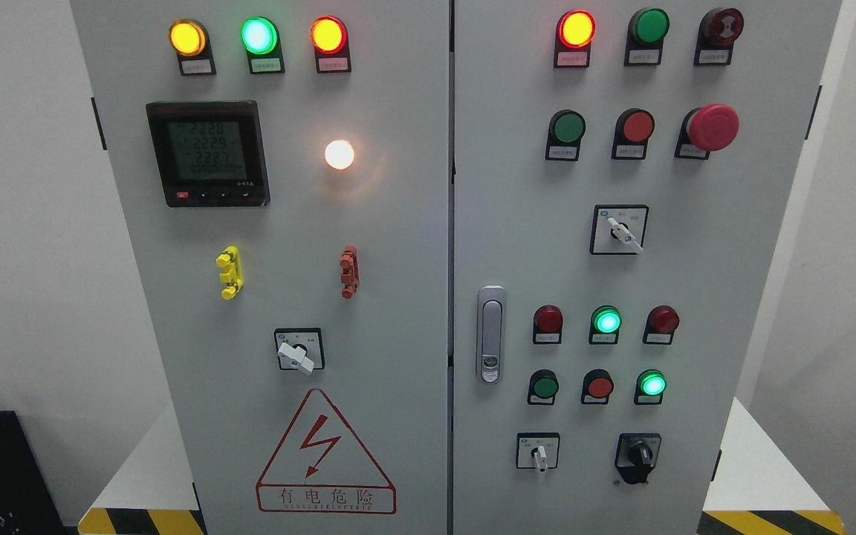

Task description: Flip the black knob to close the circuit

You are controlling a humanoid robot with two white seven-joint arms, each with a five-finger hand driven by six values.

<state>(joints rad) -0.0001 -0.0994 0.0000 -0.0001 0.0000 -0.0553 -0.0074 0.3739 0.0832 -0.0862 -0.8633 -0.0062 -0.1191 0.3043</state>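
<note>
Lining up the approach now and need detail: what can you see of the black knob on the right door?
The black knob sits at the lower right of the right cabinet door, right of a white-handled selector switch. It looks like glossy black plastic on a black mounting plate, its grip ridge pointing roughly upward. Nothing touches it; neither hand is in view.

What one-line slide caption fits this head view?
Electrical cabinet with lit indicator lamps; black knob at lower right untouched, no robot hands in view.
</note>
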